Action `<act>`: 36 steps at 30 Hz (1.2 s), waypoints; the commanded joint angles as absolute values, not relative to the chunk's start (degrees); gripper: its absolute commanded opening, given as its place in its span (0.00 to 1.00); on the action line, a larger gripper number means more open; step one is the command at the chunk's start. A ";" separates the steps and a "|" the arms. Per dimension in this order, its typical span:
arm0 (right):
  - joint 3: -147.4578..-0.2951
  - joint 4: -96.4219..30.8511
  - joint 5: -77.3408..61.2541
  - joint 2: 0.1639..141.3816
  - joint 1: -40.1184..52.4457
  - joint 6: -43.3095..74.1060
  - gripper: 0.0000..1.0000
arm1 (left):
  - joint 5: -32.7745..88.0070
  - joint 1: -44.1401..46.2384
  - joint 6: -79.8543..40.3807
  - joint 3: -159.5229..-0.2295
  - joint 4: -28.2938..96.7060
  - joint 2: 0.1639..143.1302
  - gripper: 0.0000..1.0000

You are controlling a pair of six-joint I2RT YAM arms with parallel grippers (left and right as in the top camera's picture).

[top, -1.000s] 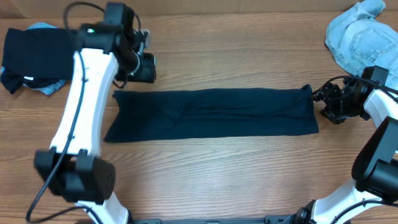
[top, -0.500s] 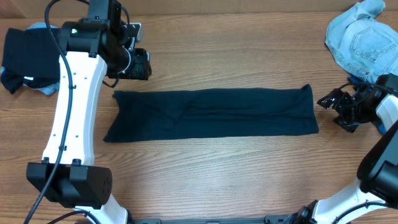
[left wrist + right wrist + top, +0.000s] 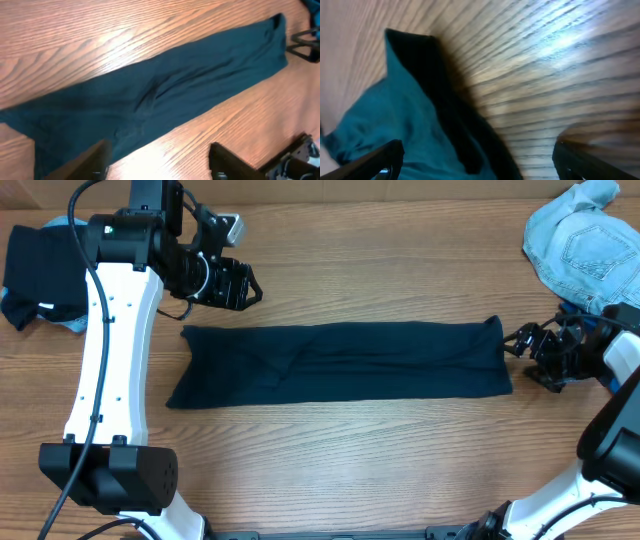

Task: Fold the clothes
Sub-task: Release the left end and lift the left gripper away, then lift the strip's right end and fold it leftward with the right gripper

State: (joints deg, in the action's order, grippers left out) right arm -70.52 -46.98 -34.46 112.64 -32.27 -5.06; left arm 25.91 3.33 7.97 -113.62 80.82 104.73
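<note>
While both end effectors stand open and empty, the dark navy shirt [image 3: 340,362] lies flat in the middle of the bench [image 3: 360,470] as a long narrow strip. Its long axis runs from the left arm's side to the right arm's. The left end effector [image 3: 250,285] hovers near the strip's far left corner, fingers [image 3: 95,160] spread wide. The right end effector [image 3: 522,358] sits just beside the strip's right end. A pale denim piece [image 3: 580,240] lies far right, a black piece [image 3: 45,270] far left.

Left arm [image 3: 110,350] white, blk joints, blk cable (left claw [image 3: 252,285] blk too).
</note>
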 commanded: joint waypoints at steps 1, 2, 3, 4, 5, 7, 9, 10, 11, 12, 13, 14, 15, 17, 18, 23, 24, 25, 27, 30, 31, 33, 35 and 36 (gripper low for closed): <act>-70.83 -46.89 -37.89 117.12 -32.53 -7.44 0.99 | 19.62 2.87 6.07 -115.26 80.93 98.10 0.72; -70.83 -46.85 -38.15 117.38 -32.45 -7.55 0.99 | 18.59 2.87 5.41 -115.26 80.82 96.42 0.73; -70.83 -46.63 -38.70 117.56 -32.27 -7.55 0.99 | 17.58 2.87 4.60 -115.26 80.77 94.59 0.74; -70.83 -46.41 -38.76 117.71 -32.05 -7.53 0.99 | 16.53 2.92 3.75 -115.26 80.77 92.84 0.75; -70.83 -46.37 -38.72 117.80 -31.79 -7.55 0.99 | 15.57 2.92 3.05 -115.26 80.82 91.09 0.75; -70.83 -46.41 -38.65 118.15 -31.11 -7.81 0.99 | 14.28 2.92 2.17 -115.26 80.86 87.88 0.76; -70.78 -46.19 -39.27 118.76 -30.55 -7.77 0.98 | 14.17 2.92 2.13 -115.26 80.95 85.08 0.78; -70.54 -45.95 -40.03 119.09 -30.24 -7.77 0.98 | 14.17 2.92 2.13 -115.26 81.03 83.88 0.82; -70.28 -45.76 -40.42 119.26 -29.98 -7.77 0.98 | 14.17 2.92 2.11 -115.26 81.12 83.13 0.87; -69.60 -45.17 -40.69 119.50 -29.45 -7.77 0.96 | 14.17 2.92 2.13 -115.26 81.23 82.19 1.00; -68.16 -44.21 -41.10 119.61 -28.42 -7.77 0.93 | 14.20 2.92 2.13 -115.24 81.47 80.79 1.00; -67.51 -43.75 -41.08 119.61 -27.97 -7.75 0.93 | 14.22 2.92 2.13 -115.24 81.62 80.42 1.00; -66.94 -43.27 -41.17 119.61 -27.49 -7.73 0.92 | 14.20 2.92 2.13 -115.26 81.73 80.18 1.00; -66.24 -42.63 -41.28 119.61 -26.52 -7.73 0.89 | 14.20 2.92 2.13 -115.24 82.13 80.12 1.00; -66.00 -42.52 -41.28 119.61 -26.02 -7.66 0.87 | 14.20 2.92 2.13 -115.24 82.28 80.14 1.00; -65.19 -42.06 -39.00 119.61 -24.05 -6.81 0.66 | 14.17 2.92 2.13 -115.24 82.32 80.25 1.00; -65.19 -41.76 -37.87 119.61 -24.01 -5.74 0.57 | 14.11 2.92 2.13 -115.24 82.32 80.27 1.00; -65.19 -41.52 -36.58 119.61 -24.01 -4.38 0.49 | 13.91 2.92 2.13 -115.24 82.32 80.34 1.00; -65.19 -41.23 -36.05 119.61 -24.16 -3.84 0.45 | 13.89 2.92 2.13 -115.24 82.46 80.34 1.00; -65.28 -41.19 -36.07 119.59 -24.64 -3.84 0.39 | 13.04 2.92 2.13 -115.24 82.59 80.34 1.00; -65.32 -41.17 -36.07 119.52 -24.80 -3.84 0.37 | 12.88 2.92 2.15 -115.24 82.61 80.34 1.00; -65.76 -41.41 -36.18 118.76 -24.86 -3.81 0.28 | 12.91 2.92 2.13 -115.24 82.59 80.34 1.00; -66.37 -41.85 -36.88 116.90 -24.77 -3.77 0.26 | 12.88 2.92 2.15 -115.24 82.54 80.36 1.00; -66.63 -42.11 -37.54 115.57 -24.40 -3.73 0.24 | 12.88 2.92 2.15 -115.24 82.50 80.36 1.00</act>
State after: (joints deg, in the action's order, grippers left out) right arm -67.09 -41.58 -41.93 116.64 -24.69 -3.97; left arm 13.78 3.31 2.90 -115.11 82.61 80.27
